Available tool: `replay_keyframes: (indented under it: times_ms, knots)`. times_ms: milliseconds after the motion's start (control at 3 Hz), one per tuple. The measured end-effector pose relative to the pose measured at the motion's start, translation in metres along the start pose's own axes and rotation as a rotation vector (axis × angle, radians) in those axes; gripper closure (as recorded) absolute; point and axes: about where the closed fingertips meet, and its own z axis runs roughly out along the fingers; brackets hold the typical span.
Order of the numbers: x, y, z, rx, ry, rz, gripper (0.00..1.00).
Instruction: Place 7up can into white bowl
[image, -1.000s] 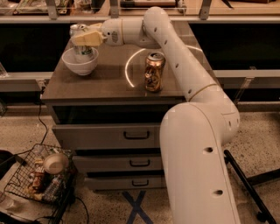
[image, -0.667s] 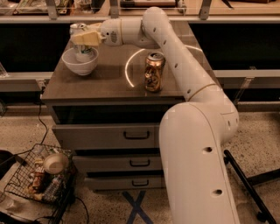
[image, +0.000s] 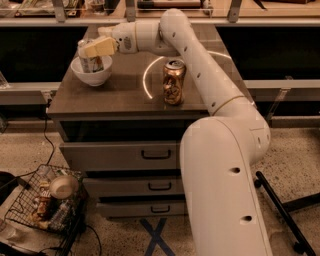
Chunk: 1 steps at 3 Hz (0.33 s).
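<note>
The hand (image: 97, 48) is open at the 7up can (image: 88, 63) inside the white bowl (image: 92, 77), near the left tabletop edge (image: 64, 97).

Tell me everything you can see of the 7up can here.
The 7up can is slim and silvery, apparently metal, with green markings. It stands roughly upright inside the white bowl, at the back left of the cabinet top. The gripper sits across its upper part and hides most of the top; the bowl's wall hides its base.
</note>
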Motion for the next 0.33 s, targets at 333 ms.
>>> replay_keyframes:
  times_ms: [333]
  knots:
    - [0.0000, 0.0000, 0.0001, 0.000, 0.000, 0.000, 0.00]
